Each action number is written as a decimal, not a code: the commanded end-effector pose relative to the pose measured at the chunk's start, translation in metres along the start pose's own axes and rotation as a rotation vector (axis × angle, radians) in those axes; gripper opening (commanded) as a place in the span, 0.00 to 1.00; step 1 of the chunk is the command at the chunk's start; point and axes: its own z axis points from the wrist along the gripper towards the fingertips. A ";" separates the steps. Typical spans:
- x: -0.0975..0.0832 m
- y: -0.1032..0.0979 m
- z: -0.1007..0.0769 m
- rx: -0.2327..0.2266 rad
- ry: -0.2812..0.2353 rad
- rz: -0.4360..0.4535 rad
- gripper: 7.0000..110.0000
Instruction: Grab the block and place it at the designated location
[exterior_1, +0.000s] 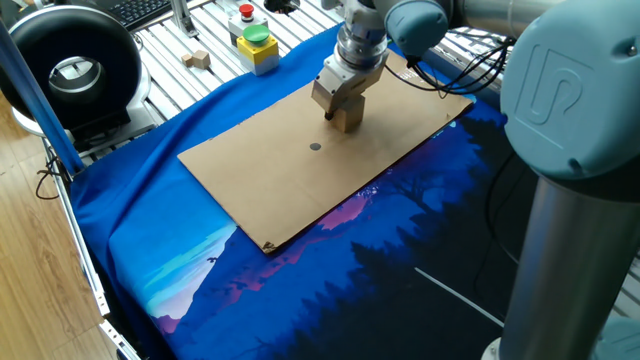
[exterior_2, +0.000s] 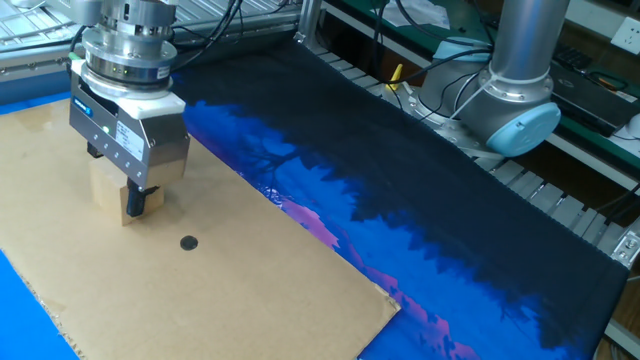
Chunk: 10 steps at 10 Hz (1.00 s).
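Note:
The block (exterior_1: 350, 118) is a light tan wooden cube at the far part of the brown cardboard sheet (exterior_1: 270, 190). My gripper (exterior_1: 338, 110) points straight down over it, its fingers on either side of it and closed on it. In the other fixed view the block (exterior_2: 106, 192) sits between the fingers, with one dark fingertip (exterior_2: 135, 203) showing at its right face; the gripper (exterior_2: 115, 200) hides the block's top. The block's underside is at or just above the cardboard (exterior_2: 220, 300). The designated location, a dark grey dot (exterior_1: 315, 147), lies a short way nearer the camera, apart from the block; it also shows in the other fixed view (exterior_2: 188, 242).
A blue printed cloth (exterior_1: 300, 290) covers the table under the cardboard. A yellow button box (exterior_1: 256, 42), a small pale cube (exterior_1: 199, 59) and a black round device (exterior_1: 70, 65) stand at the back left. The arm's grey column (exterior_1: 575, 200) fills the right side.

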 end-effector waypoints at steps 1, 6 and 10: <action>0.000 0.005 -0.005 -0.015 0.007 0.021 0.00; 0.001 0.024 -0.017 -0.043 0.020 0.046 0.00; 0.003 0.040 -0.017 -0.039 0.020 0.069 0.00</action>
